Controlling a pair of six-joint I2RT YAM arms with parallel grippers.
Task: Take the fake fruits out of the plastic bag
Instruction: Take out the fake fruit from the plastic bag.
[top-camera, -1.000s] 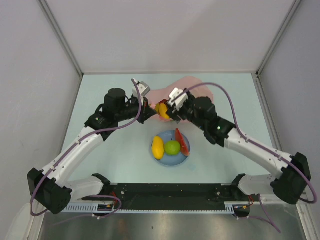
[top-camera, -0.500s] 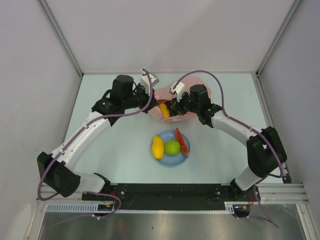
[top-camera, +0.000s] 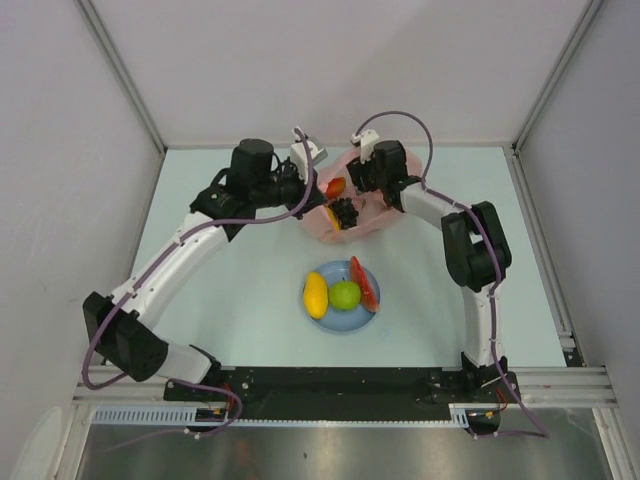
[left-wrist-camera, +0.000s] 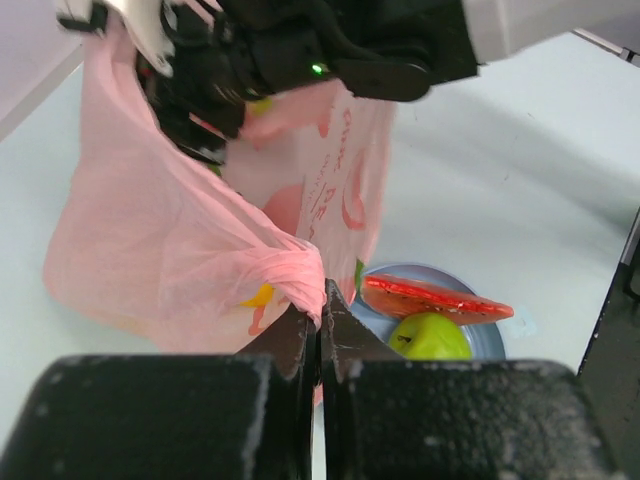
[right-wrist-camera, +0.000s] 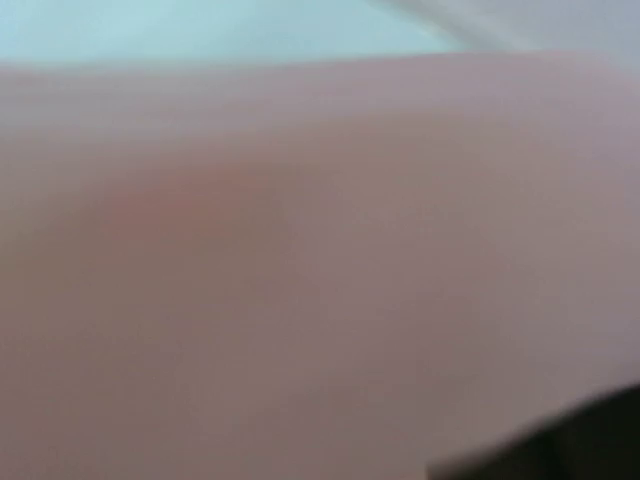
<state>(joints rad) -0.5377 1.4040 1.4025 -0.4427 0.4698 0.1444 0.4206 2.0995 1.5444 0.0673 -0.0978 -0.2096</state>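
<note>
**Arm poses at the plastic bag.** The left arm (top-camera: 170, 255) is extended from its base at the near left edge, bent at the elbow, and reached diagonally toward the far centre of the table (top-camera: 230, 300). The left gripper (left-wrist-camera: 320, 300) is seen in the left wrist view pressed together on a bunched fold of the plastic bag (top-camera: 375, 215), which is drawn taut and raised from that pinch. The right arm (top-camera: 470, 250) is folded sharply, its upper link run straight away from the base and its forearm turned back leftward. The right gripper (top-camera: 355, 192) is set against the bag's far side. The right wrist view is filled with blurred pink film, so the spread of its jaws cannot be told.

At the bag's open near side a grape bunch (top-camera: 345, 212), a red piece (top-camera: 337, 186) and a yellow fruit (top-camera: 329, 220) are exposed. Nearer the bases, apart from the bag, a light blue plate (top-camera: 335, 322) is loaded with a yellow oval fruit (top-camera: 316, 294), a green fruit (top-camera: 345, 294) and a red slice (top-camera: 362, 282).
</note>
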